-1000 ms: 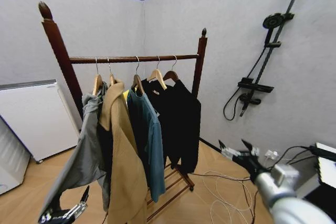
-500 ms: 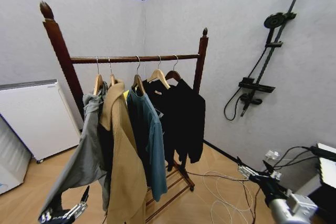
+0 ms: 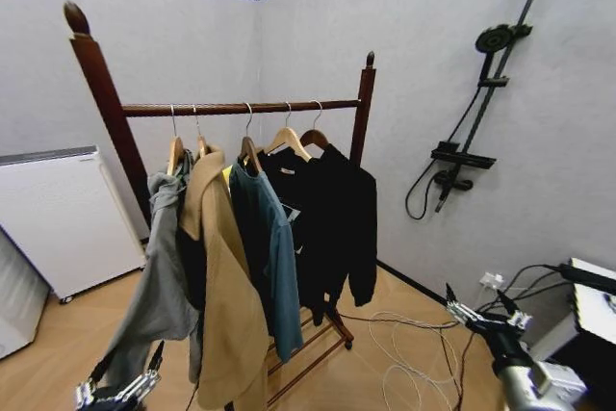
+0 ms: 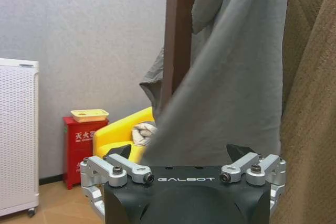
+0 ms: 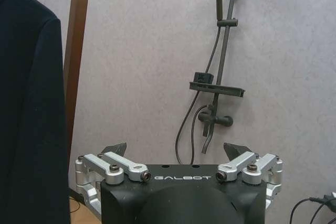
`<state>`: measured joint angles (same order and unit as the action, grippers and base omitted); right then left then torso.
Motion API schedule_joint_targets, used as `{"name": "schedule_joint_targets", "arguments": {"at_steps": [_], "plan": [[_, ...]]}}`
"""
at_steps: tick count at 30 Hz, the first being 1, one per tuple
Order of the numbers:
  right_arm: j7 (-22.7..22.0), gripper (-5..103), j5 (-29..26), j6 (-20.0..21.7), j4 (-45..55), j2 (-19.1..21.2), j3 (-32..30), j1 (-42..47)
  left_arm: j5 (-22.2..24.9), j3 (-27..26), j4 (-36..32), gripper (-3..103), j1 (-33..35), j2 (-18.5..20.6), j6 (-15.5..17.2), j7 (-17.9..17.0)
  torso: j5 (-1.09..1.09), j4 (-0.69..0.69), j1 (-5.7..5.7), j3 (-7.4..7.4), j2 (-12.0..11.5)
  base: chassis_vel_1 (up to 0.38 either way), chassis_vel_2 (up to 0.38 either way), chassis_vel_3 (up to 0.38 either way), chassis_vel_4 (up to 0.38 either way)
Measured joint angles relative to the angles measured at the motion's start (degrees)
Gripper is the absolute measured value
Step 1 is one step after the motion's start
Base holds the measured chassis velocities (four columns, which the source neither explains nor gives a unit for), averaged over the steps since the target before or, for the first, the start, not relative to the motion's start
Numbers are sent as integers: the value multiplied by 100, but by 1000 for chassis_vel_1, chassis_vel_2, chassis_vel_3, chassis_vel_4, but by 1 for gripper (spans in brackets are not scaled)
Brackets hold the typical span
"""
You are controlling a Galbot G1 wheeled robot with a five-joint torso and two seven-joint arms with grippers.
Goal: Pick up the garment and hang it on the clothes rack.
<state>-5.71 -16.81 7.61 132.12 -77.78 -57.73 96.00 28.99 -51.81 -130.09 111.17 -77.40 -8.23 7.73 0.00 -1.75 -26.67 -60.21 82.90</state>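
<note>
A: The garment [image 3: 332, 223], black with pale chest lettering, hangs at the far end of the rack [image 3: 231, 109], its hanger [image 3: 289, 140] hooked over the rail beside the far post. Why there?

B: That end of the rail has a free stretch; a grey jacket [image 3: 159, 276], a tan coat [image 3: 226, 305] and a blue shirt [image 3: 269, 267] crowd the near side. The job looks done, judging from how it hangs.

A: And the hands?

B: The right hand [image 3: 486, 315] sits low at the right, well apart from the rack, fingers spread wide and holding nothing. In its wrist view it [image 5: 177, 150] faces the shower pole [image 5: 223, 61], with a black sleeve at the edge. The left hand [image 3: 115, 390] waits low by the grey jacket, also wide and empty [image 4: 178, 153].

A: What is hard to see?

B: The lettering is too small to read. A second hanger [image 3: 314, 136] sits just behind, and a second black garment may hang there; where one ends and the other begins, I cannot tell. The coats hide most of the rack's bottom shelf.
</note>
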Motion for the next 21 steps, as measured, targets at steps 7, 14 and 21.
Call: {"name": "schedule_joint_targets", "arguments": {"at_steps": [7,14,21], "plan": [[41,100,147,-5,54,71,36,-127,0,0,0,100,0,0,0,0,0,0,-1,-1,0,-81,-84,-75,-75],[42,100,165,8,136,135,65,-207,0,0,0,100,0,0,0,0,1,-1,-1,-1,-1,-59,-156,-124,-53],[51,100,148,17,223,180,88,-206,0,0,0,100,0,0,0,-1,-2,-1,0,0,0,-42,-212,-227,-40]]}}
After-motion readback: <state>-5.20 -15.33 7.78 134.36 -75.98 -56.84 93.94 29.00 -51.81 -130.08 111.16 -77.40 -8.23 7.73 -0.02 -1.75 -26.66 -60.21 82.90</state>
